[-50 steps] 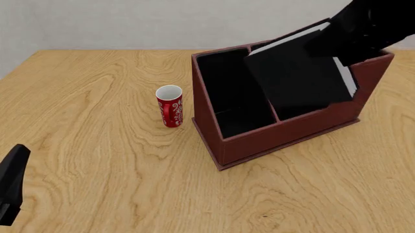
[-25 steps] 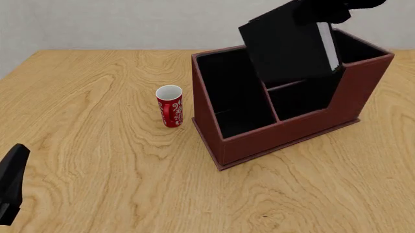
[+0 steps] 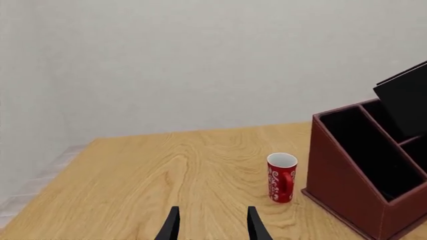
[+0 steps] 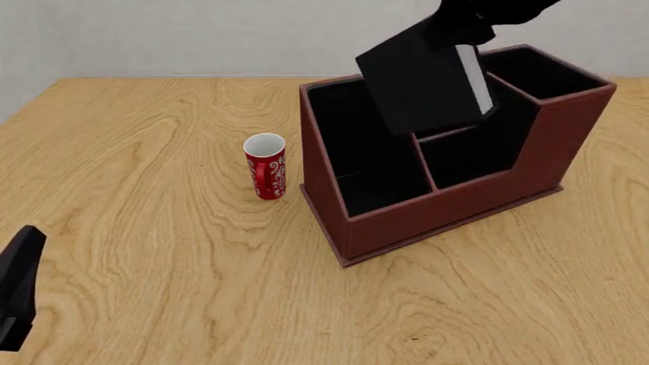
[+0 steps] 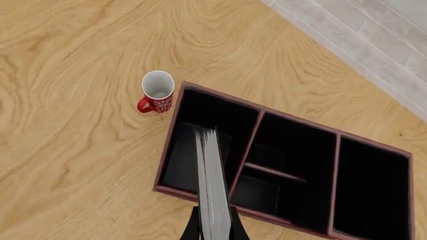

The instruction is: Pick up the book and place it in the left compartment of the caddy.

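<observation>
No words, numbers or brand marks can be read anywhere; the small red cup (image 4: 266,166) carries only a white swirling pattern, with no letters in it.

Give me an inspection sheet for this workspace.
Surface: wood-grain table.
Job's things: book held tilted in the air above the caddy; the right wrist view lines it over the left compartment, not yet in.
Clutter: red patterned cup, upright, apart from the caddy.
Grippers: right gripper shut on the book; left gripper open, away from everything.
Cables: nothing seen.
Surroundings: plain grey wall.
</observation>
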